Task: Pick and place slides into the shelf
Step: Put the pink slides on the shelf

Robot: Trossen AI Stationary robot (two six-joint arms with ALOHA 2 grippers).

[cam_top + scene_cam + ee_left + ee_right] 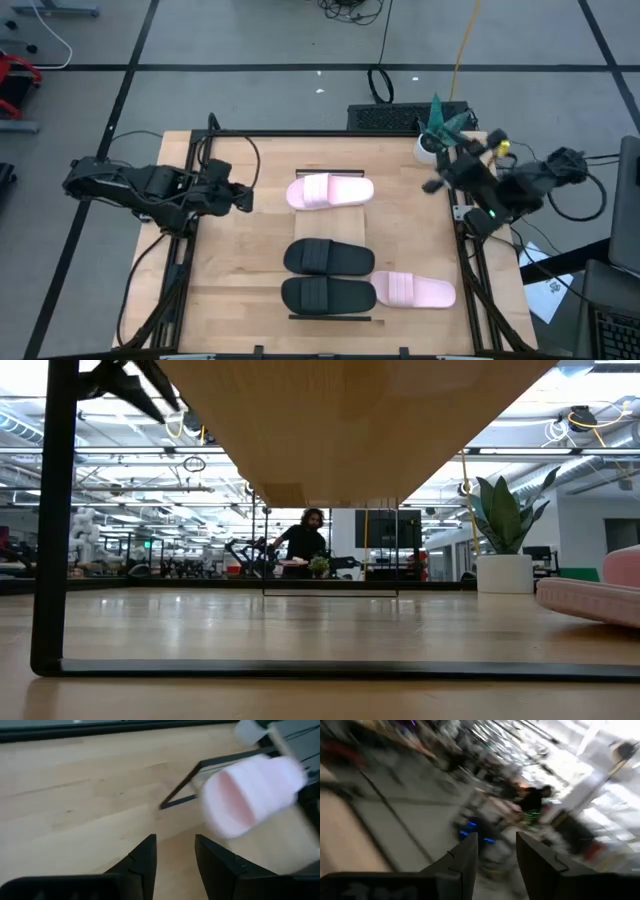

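Facing the far pink slide [330, 191] from the nine o'clock edge of the worktop [240, 270], the left claw [243, 197] hangs empty with a clear gap between its fingers, a pose that looks chosen to line it up with that slide's near end; the left wrist view shows the pink slide [252, 790] ahead of its fingers [142, 857], not yet between them. The right claw [434, 185] is up at two o'clock, off the worktop's corner and aimed out at the room, fingers parted and holding nothing, and swinging quickly. The shelf [330, 245] runs twelve to six down the middle: the far pink slide lies across its twelve o'clock end and two black slides [328, 257] [327, 294] lie crosswise nearer six, seemingly already placed. The second pink slide [413, 290] lies at four o'clock, just beside the nearer black one, seemingly off the slats. All four are wide-strapped, open-toed and alike in size.
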